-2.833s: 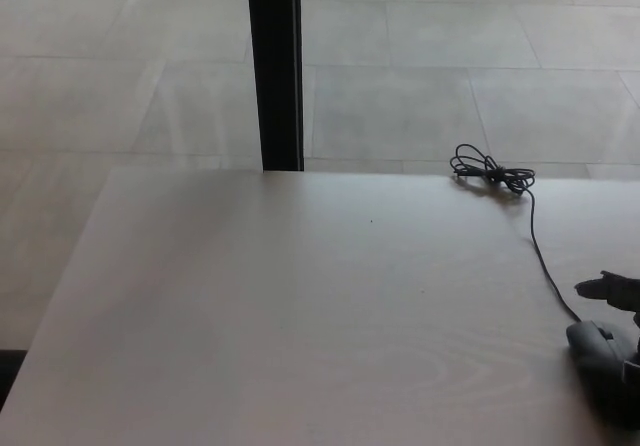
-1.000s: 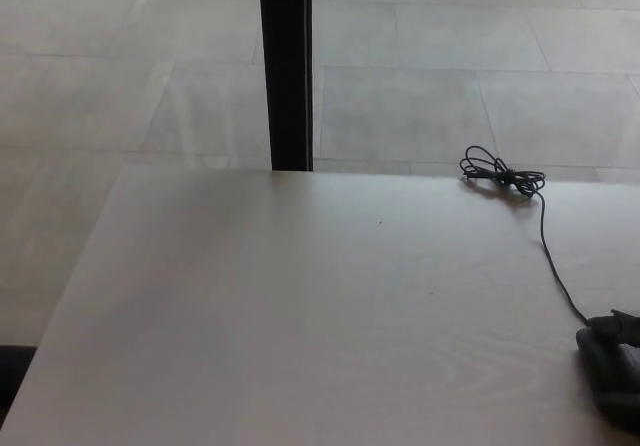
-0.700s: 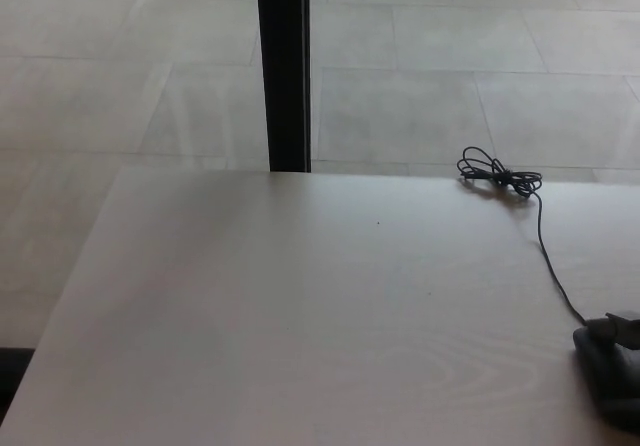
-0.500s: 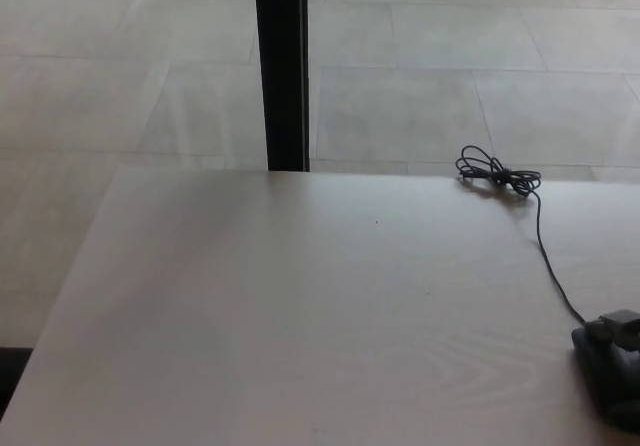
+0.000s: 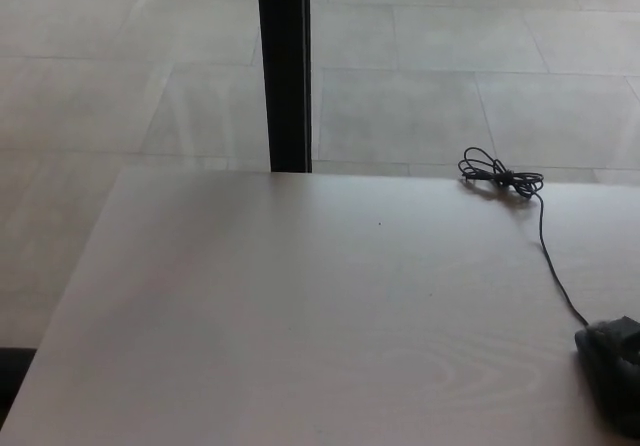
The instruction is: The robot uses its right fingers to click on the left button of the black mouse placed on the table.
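Note:
The black mouse (image 5: 608,371) lies at the table's right side, cut off by the picture's right edge. Its thin black cable (image 5: 553,271) runs back to a knotted coil (image 5: 499,177) near the far edge. A dark bit of my right hand (image 5: 630,329) shows at the picture's right edge, on or just over the front of the mouse. It merges with the mouse's dark body, so its pose is unclear. My left hand does not show.
The pale wooden table (image 5: 300,316) fills the lower picture, its left edge slanting down to the bottom left. A black upright post (image 5: 285,66) stands behind the far edge. Grey floor tiles lie beyond.
The dark tip of my right hand, earlier raised behind the mouse, has come down onto the mouse's front and shows less. The camera has wobbled slightly sideways.

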Available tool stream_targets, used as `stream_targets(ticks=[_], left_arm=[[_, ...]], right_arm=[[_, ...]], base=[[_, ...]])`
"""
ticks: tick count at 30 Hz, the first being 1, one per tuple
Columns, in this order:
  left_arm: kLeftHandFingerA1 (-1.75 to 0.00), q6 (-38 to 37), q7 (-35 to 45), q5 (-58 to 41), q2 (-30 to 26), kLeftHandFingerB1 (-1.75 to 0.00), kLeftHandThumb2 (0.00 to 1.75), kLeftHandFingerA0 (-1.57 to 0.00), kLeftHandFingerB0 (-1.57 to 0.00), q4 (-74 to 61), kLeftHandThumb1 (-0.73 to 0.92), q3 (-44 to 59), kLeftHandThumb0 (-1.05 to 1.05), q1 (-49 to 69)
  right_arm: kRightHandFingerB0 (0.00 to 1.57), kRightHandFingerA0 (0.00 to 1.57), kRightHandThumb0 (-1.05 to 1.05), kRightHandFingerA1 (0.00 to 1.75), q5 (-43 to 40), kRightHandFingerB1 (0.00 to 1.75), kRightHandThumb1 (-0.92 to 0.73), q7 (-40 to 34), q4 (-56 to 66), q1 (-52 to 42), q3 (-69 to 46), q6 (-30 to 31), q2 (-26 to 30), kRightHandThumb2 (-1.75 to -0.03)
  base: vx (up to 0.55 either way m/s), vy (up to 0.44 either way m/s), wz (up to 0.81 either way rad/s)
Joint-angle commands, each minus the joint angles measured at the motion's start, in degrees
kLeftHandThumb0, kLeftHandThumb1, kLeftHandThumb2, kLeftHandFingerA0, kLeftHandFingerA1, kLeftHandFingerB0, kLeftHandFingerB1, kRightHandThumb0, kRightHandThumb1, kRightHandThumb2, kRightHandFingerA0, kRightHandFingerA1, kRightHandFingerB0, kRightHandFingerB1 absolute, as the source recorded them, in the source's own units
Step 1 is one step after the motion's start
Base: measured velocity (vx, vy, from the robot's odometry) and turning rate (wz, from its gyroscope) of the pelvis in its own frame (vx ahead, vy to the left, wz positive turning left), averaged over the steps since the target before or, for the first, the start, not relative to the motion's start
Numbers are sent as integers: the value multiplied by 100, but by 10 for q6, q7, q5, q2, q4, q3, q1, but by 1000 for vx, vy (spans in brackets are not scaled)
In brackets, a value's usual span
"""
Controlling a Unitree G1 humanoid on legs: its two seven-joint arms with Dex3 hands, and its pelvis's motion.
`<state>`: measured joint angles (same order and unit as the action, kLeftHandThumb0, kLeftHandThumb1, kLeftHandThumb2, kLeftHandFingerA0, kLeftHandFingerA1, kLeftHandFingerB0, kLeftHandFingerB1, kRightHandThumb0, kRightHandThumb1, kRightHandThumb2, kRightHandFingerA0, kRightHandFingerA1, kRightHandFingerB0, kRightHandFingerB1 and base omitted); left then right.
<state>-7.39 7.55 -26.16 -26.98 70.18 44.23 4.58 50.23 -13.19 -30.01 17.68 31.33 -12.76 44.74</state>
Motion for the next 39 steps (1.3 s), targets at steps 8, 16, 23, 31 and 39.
stream_targets(ticks=[8,16,23,31,39], left_arm=[[-65,-19,2,-16,-4,-45,78,-59,-46,-1,92,14,-86,1],[-58,-24,10,-11,-6,-42,78,-49,-47,-5,92,4,-86,10],[-58,-23,17,-14,-6,-42,78,-49,-47,-8,92,4,-86,14],[-58,-23,18,-15,-6,-42,78,-49,-47,-11,92,2,-86,16],[-58,-24,18,-16,-4,-42,78,-49,-47,-11,92,2,-86,17]], right_arm=[[50,59,-81,144,-71,40,-82,26,-60,-33,-42,-50,-28,-68],[43,112,-75,139,-136,55,-69,113,-17,9,-104,-21,-38,-113],[46,74,-84,154,-162,35,-90,168,29,20,-142,18,-44,-67],[46,74,-84,154,-159,35,-90,186,47,8,-159,25,-47,-67],[46,74,-84,154,-158,35,-90,195,50,9,-162,29,-48,-67]], base=[[0,0,0],[0,0,0],[0,0,0],[0,0,0],[0,0,0]])
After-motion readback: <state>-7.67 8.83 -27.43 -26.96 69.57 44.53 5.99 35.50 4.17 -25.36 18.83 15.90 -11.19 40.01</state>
